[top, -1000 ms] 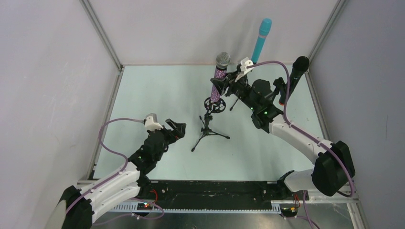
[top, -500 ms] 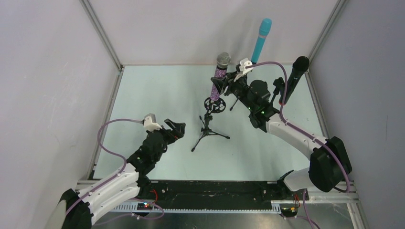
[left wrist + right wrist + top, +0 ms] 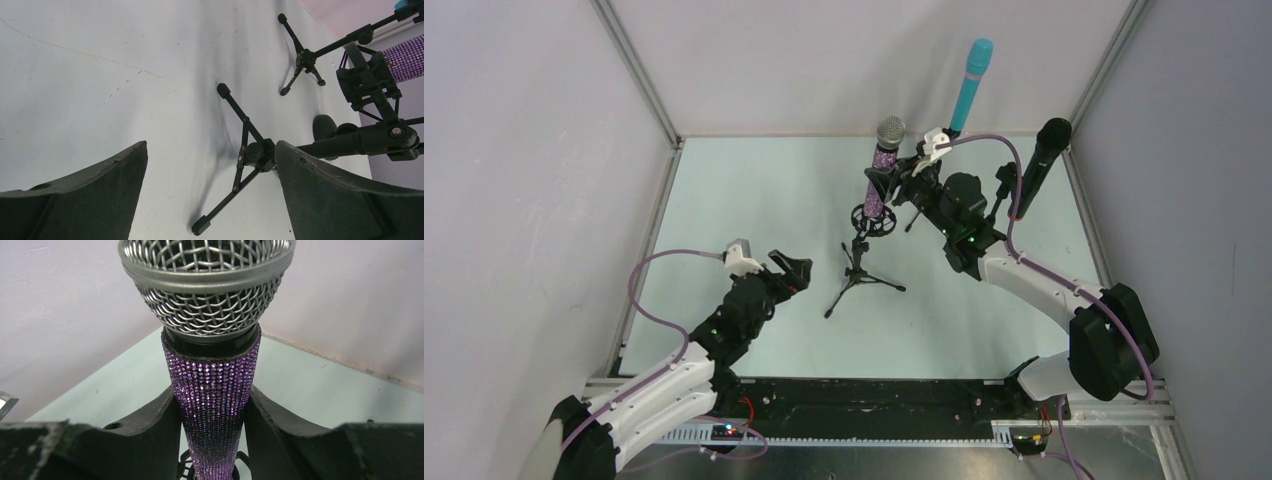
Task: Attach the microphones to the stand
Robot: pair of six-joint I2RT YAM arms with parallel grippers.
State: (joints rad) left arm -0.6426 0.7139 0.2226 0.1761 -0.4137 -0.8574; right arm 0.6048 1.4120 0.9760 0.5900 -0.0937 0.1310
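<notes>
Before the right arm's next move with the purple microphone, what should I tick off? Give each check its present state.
1. Grip: right tool clamped on the purple glitter microphone: ok.
2. Microphone fully seated in the shock mount: cannot tell.
3. The tripod stand standing on its legs: ok.
4. The left tool open, apart from the stand: ok.
5. The black microphone and cyan microphone upright behind: ok.
</notes>
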